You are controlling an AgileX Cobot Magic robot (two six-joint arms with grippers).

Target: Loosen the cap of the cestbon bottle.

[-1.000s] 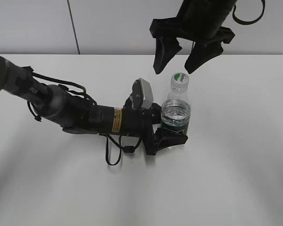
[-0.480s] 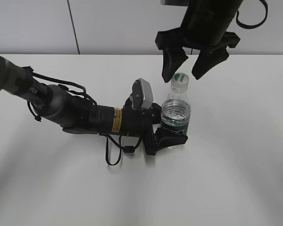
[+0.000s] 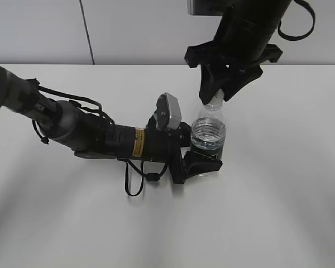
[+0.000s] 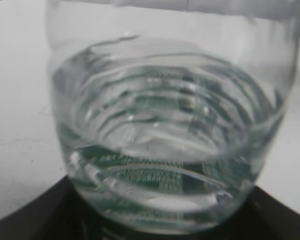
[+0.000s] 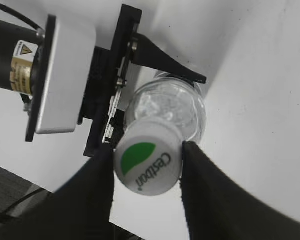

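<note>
The cestbon bottle stands upright on the white table, clear and ribbed with a dark green label and part full of water. My left gripper lies low on the table and is shut on the bottle's lower body. The bottle fills the left wrist view, with the black jaws at its base. My right gripper comes down from above and is shut on the cap. In the right wrist view the white cap with its green leaf mark sits between the two black fingers, which touch both its sides.
The left arm stretches across the table from the left, with a loose black cable loop beside it. The white table meets a pale wall at the back.
My right gripper has come down from above the bottle and closed from wide open onto the cap. The left gripper and bottle have not moved.
</note>
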